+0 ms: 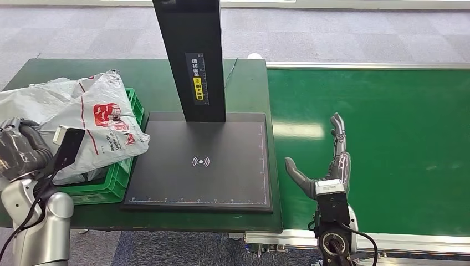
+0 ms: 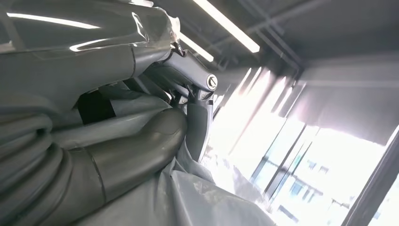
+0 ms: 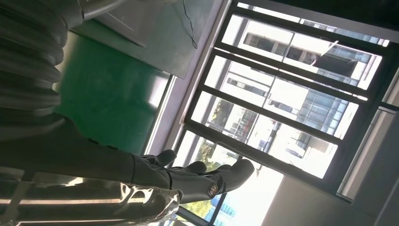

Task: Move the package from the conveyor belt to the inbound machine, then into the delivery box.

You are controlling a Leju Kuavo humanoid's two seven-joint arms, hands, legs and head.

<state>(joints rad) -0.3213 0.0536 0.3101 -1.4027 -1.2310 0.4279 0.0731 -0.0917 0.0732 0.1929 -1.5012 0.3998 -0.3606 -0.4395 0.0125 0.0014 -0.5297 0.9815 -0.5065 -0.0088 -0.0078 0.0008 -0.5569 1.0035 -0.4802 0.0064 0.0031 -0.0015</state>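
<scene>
Grey package (image 1: pixel 83 119): held over green delivery box (image 1: pixel 113 185), gripped by left hand (image 1: pixel 22 149). Right hand (image 1: pixel 327 166): fingers spread, holding nothing, above conveyor belt (image 1: pixel 388 138).

The inbound machine's black post (image 1: pixel 191 55) carries a vertical strip of white Chinese characters above a yellow label, too small to read. Its scanning plate (image 1: pixel 200 162) bears a white wireless-signal symbol and ruler ticks along its edges. The grey package (image 1: pixel 83 119) shows red printing whose lettering cannot be made out.

Crinkled glossy plastic package (image 1: pixel 83 119); ribbed green plastic delivery box (image 1: pixel 119 177); matt black inbound machine (image 1: pixel 205 166); smooth, faintly sheened green conveyor belt (image 1: pixel 388 133).
</scene>
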